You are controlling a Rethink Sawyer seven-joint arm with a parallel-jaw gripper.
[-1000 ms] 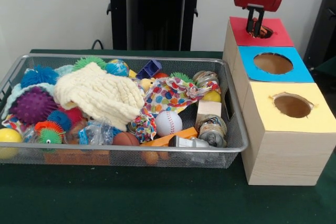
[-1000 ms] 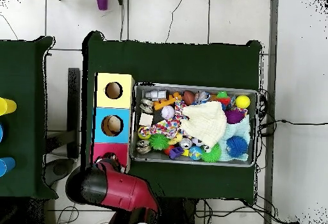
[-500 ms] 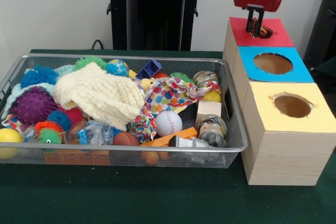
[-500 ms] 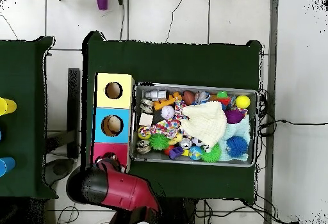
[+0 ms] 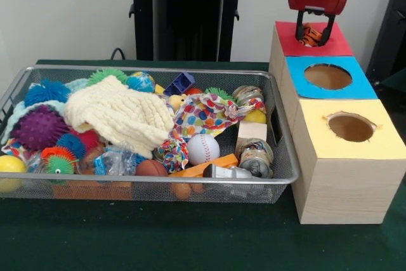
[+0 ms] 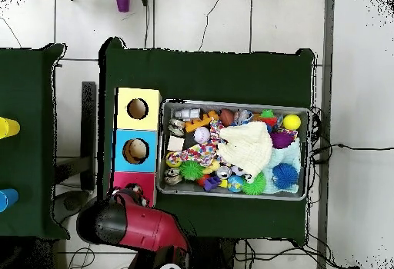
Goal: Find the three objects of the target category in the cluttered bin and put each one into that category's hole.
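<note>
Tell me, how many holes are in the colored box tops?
3. The yellow top's hole is nearest the camera, the blue top's hole is in the middle, and the red top's hole is farthest, mostly hidden behind the pincer and an orange striped thing.

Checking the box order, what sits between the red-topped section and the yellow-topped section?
The blue-topped wooden section with its round hole lies between the red-topped one and the yellow-topped one; both views show it.

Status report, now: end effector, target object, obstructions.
End effector open, over the red-topped box. Orange striped object between its fingers, at the red hole. Bin full of clutter. No obstruction seen at the hole.
</note>
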